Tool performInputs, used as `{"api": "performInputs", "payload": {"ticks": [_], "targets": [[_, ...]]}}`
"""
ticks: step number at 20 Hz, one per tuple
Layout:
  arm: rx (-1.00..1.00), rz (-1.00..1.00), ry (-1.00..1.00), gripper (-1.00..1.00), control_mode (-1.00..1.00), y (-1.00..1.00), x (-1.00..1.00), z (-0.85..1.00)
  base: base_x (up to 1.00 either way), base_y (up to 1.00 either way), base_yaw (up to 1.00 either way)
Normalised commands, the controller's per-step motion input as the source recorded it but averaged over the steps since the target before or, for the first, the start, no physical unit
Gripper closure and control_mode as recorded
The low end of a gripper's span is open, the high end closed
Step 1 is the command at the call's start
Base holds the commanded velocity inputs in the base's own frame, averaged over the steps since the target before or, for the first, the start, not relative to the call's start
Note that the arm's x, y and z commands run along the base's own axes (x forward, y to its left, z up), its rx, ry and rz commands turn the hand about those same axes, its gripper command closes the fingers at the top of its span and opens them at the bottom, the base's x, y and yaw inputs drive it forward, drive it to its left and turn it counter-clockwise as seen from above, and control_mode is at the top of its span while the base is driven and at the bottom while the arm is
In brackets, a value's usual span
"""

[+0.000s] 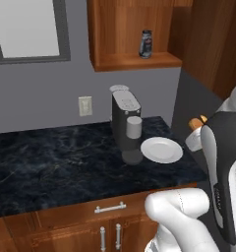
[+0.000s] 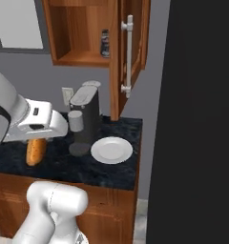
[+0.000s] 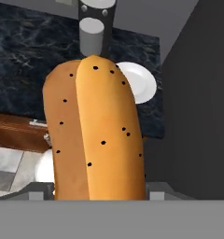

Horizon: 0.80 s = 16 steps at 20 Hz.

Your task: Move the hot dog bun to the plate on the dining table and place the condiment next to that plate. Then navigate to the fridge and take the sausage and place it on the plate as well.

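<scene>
The hand (image 3: 97, 198) pinches the hot dog bun (image 3: 97, 135); the condiment (image 1: 145, 44) stands in the open cabinet (image 1: 134, 61).

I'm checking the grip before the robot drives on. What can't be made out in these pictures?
- Bun in the left base view: mostly hidden by the arm.
- Can on the open cabinet shelf: too small to read.
- White plate: hand view, partly behind the bun.

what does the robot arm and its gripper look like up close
The arm has glossy white rounded shells, with a black panel edged in grey on one link. The wrist housing is white with small dark markings. The gripper has two small grey finger tips.
</scene>
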Motion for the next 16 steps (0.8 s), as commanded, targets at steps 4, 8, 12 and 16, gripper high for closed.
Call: {"api": "performInputs", "payload": {"ticks": [4, 8, 12, 16], "targets": [[0.00, 0.00, 0.00, 1.00, 1.00, 0.00, 0.00, 0.00, -0.67, 0.09, -0.15], [0.00, 0.00, 0.00, 1.00, 1.00, 0.00, 0.00, 0.00, -0.62, 0.15, -0.48], [0.00, 0.00, 0.00, 1.00, 1.00, 0.00, 0.00, 0.00, -0.52, 0.21, -0.66], [0.00, 0.00, 0.00, 1.00, 1.00, 0.00, 0.00, 0.00, -0.34, 0.09, -0.78]]}}
